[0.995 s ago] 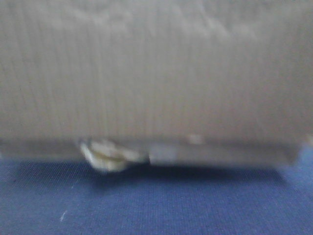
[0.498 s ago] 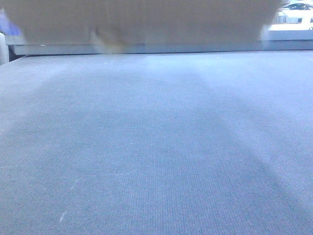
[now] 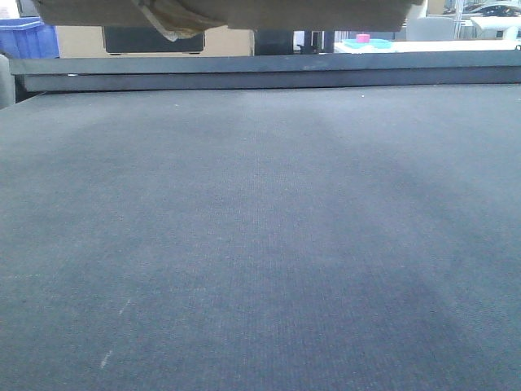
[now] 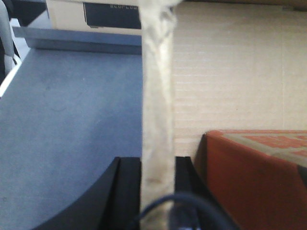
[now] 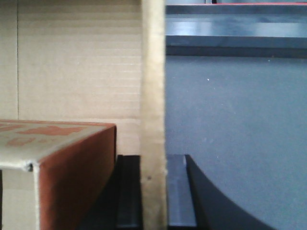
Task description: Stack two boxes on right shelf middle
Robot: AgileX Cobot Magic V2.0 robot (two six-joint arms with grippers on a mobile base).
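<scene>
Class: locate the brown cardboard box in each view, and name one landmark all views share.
Front view: cardboard box along the top edge.
Left wrist: its wall up the centre, clamped in the left gripper.
Right wrist: its wall up the centre, clamped in the right gripper.
Shared landmark: the grey tabletop.

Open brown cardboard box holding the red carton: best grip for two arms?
Pinch the brown corrugated cardboard box by its thin side walls: left wall in the left hand, right wall in the right hand, each coming over the open rim, one finger outside, one inside. The walls are thin enough to pinch, and the narrow gap beside the red-brown carton seems to leave room for the inner finger.
</scene>
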